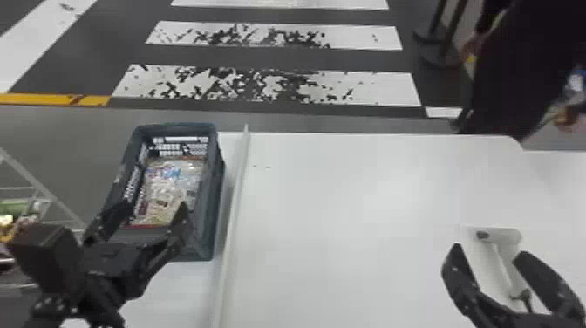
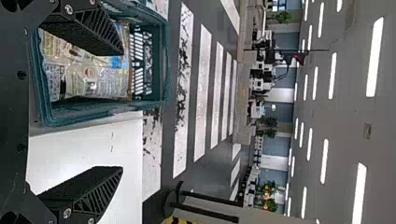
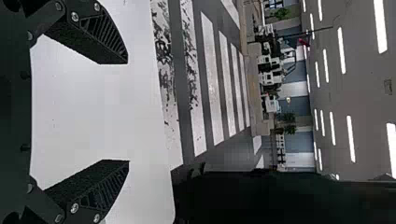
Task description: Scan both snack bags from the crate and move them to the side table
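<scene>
The snack bags [image 1: 172,187] lie in the crate [image 1: 208,209] at the left of the bench [image 1: 349,196]. Both arms' jaws stand wide, empty; the left ones, near the crate's near end, should descend inside its walls and pinch one bag's edge gently, without crushing.
</scene>
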`<move>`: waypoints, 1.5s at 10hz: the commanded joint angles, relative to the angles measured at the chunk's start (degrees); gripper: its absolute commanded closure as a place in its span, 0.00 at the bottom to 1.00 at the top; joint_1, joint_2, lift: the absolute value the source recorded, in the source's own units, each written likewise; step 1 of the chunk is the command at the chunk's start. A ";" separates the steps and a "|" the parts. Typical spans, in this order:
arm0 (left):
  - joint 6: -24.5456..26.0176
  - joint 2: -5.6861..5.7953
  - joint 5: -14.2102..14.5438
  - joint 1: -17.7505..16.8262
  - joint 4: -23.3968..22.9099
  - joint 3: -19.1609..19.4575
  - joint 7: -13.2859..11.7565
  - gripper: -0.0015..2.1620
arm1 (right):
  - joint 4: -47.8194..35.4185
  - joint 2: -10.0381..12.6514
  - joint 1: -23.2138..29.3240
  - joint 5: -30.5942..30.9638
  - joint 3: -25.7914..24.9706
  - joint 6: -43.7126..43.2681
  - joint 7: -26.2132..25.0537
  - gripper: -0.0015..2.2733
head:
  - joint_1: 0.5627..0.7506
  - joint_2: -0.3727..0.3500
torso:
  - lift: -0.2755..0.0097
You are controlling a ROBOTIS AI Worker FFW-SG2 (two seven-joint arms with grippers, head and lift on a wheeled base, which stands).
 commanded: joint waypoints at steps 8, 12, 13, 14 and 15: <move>15.50 -2.75 1.95 -14.67 5.88 4.83 0.72 0.06 | 0.47 -2.75 -0.62 0.00 0.86 0.58 1.05 0.08 | 0.70 0.70 | 0.86; 18.84 -2.31 1.69 -23.37 14.15 3.95 0.46 0.06 | 1.18 -2.49 0.35 1.58 0.51 -2.59 2.46 0.08 | 0.70 0.73 | 0.86; 19.90 -2.04 1.60 -25.21 15.82 3.95 0.46 0.06 | 1.35 -2.40 0.52 1.93 0.51 -2.41 2.46 0.08 | 0.70 0.73 | 0.86; 22.01 -2.04 1.42 -27.15 17.75 4.04 0.46 0.06 | 1.53 -2.40 0.61 2.20 0.60 -2.24 2.46 0.08 | 0.70 0.73 | 0.86; 22.89 -1.96 1.51 -28.64 19.68 4.04 0.37 0.06 | 1.53 -2.31 0.61 2.37 0.68 -2.24 2.46 0.08 | 0.70 0.73 | 0.86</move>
